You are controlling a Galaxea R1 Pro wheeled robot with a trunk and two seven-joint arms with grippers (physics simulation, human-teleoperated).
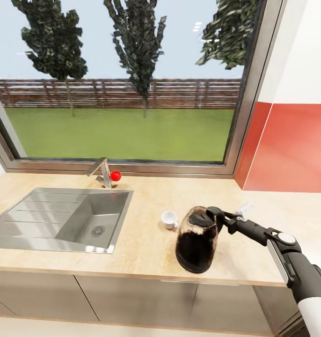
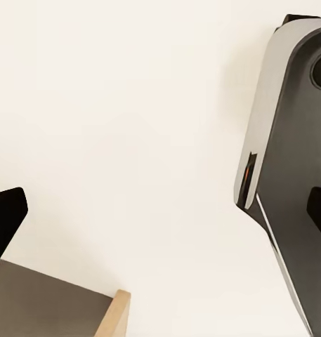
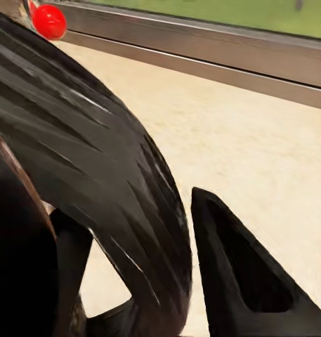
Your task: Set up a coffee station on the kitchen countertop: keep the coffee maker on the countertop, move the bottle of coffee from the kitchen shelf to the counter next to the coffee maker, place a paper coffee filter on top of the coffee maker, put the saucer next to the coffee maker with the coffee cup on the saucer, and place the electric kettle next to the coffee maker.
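Right gripper [image 1: 220, 216] clamped on glass, black-lidded electric kettle [image 1: 196, 239], beside coffee cup [image 1: 169, 219].

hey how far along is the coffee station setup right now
Early on. The coffee cup already sits on the kitchen countertop, though with no saucer under it. In hand: the right gripper is closed on the electric kettle at its handle, over the counter just right of the cup. Left: set the kettle by the coffee maker, then bottle, filter and saucer.
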